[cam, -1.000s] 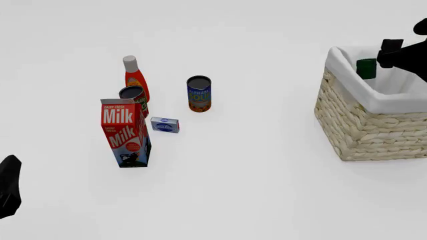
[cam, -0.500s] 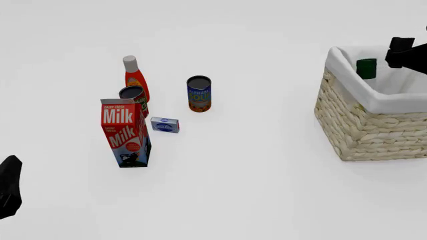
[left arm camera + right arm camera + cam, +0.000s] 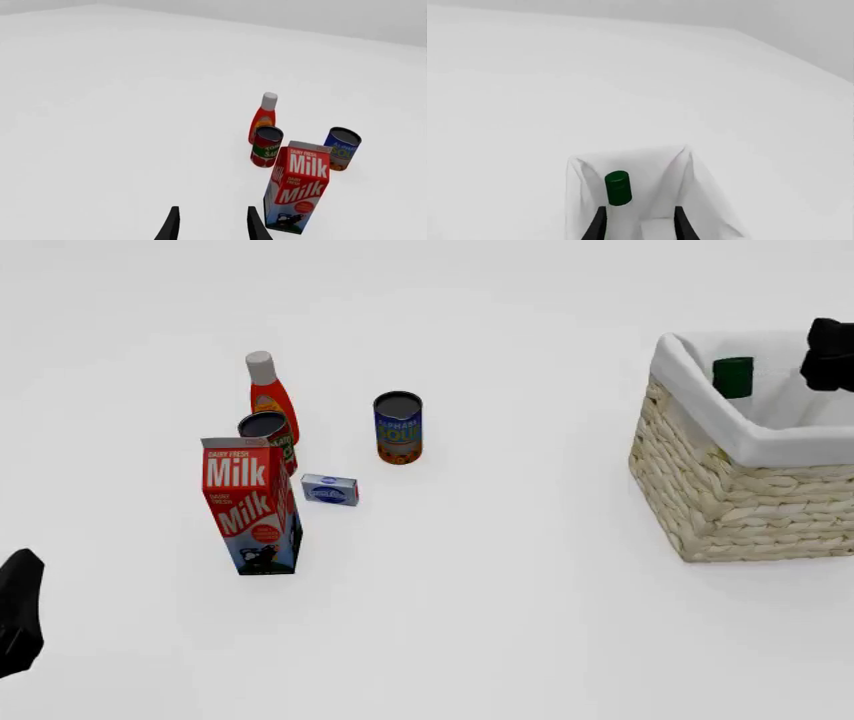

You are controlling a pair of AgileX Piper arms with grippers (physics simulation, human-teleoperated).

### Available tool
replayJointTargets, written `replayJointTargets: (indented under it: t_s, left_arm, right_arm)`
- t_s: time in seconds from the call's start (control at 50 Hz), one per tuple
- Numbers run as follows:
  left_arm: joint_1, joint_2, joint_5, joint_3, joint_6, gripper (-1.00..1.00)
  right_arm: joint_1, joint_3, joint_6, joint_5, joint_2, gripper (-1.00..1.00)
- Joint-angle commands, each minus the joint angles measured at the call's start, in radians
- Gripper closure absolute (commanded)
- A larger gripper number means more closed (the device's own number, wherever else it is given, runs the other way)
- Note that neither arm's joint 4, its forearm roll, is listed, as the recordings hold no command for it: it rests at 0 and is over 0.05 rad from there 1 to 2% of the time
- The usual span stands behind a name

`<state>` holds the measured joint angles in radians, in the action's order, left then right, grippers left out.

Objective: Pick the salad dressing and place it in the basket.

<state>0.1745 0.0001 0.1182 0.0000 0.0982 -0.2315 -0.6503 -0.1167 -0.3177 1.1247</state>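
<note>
The dressing (image 3: 733, 377) stood in the basket (image 3: 747, 490). We judged it light, rigid, slippery, best gripped mid-body. Both the right gripper (image 3: 636, 222) and the left gripper (image 3: 209, 223) were open, empty.

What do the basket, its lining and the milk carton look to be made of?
The basket looks like woven wicker, matte pale straw, with plaited strands visible on its walls. Its lining looks like soft white cloth, folded over the rim with drooping corners. The milk carton looks like printed paperboard, with flat panels, a gabled top and a slight sheen. These are renders, so I am going by looks alone.
</note>
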Motion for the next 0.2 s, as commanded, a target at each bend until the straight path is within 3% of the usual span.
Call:
replayJointTargets:
  t_s: [0.02, 0.2]
  left_arm:
    - [-0.002, 0.000, -0.010, 0.000, -0.003, -1.00]
    - [-0.016, 0.000, -0.016, 0.000, -0.005, -1.00]
  right_arm:
    - [0.014, 0.073, 0.001, 0.058, -0.142, -1.00]
    - [0.032, 0.111, 0.017, 0.154, -0.283, -1.00]
